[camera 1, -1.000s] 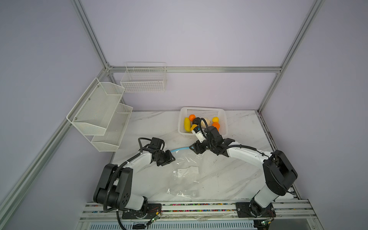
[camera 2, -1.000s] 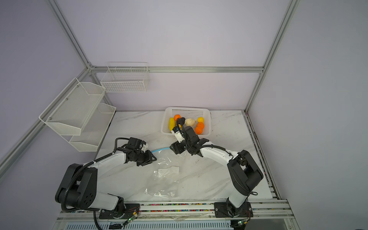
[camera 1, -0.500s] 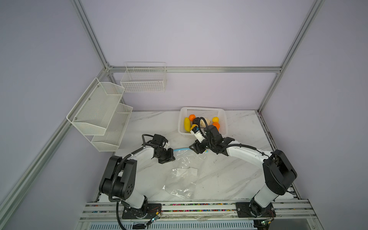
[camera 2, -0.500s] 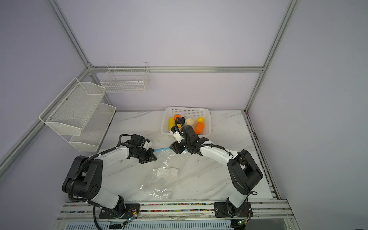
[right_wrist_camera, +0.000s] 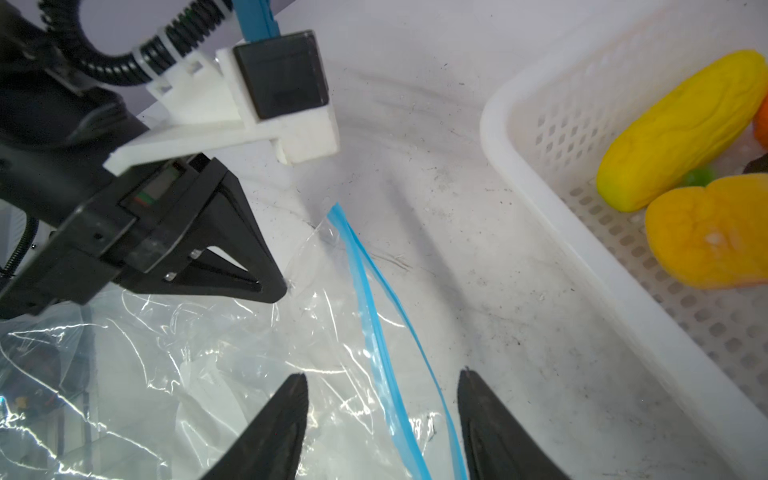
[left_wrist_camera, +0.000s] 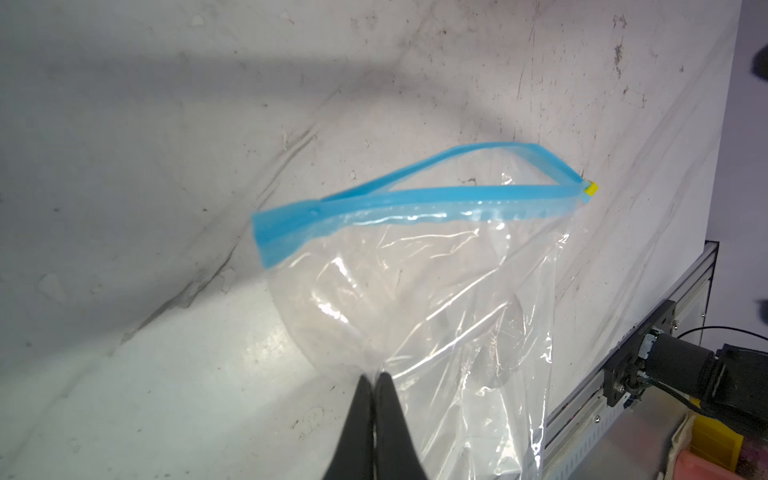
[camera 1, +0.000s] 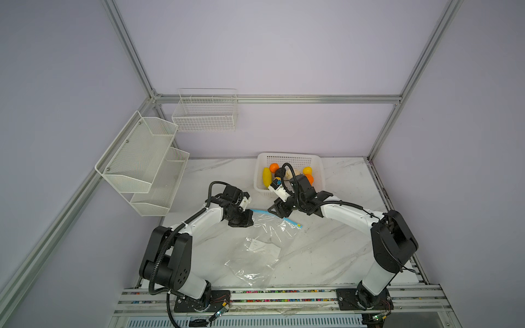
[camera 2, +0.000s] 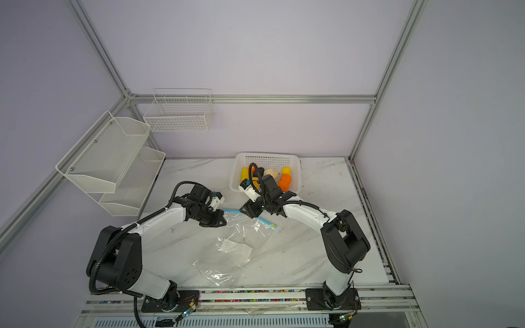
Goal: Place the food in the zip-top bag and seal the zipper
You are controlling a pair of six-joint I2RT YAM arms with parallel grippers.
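Note:
The clear zip-top bag (camera 1: 261, 247) (camera 2: 230, 250) lies crumpled on the marble table in both top views. Its blue zipper (left_wrist_camera: 415, 199) (right_wrist_camera: 374, 316) runs along the far edge with its two strips parted, and a yellow slider tab (left_wrist_camera: 590, 189) sits at one end. My left gripper (left_wrist_camera: 376, 376) (camera 1: 249, 218) is shut on the clear film just below the zipper's tab-less end. My right gripper (right_wrist_camera: 382, 382) (camera 1: 277, 210) stands open over the zipper, a finger on each side of the strips. The food (camera 1: 289, 173), including a long yellow piece (right_wrist_camera: 673, 129), lies in the white basket (camera 1: 287, 155).
A white mesh shelf (camera 1: 142, 162) hangs on the left wall and a wire basket (camera 1: 204, 113) on the back wall. The metal rail (camera 1: 255, 295) carrying both arm bases runs along the table's front edge. The white basket's wall (right_wrist_camera: 582, 257) is close beside the right gripper.
The left gripper has shut on the bag's film near the zipper's end, and its arm has shifted toward the bag. The right jaws have narrowed a little over the zipper.

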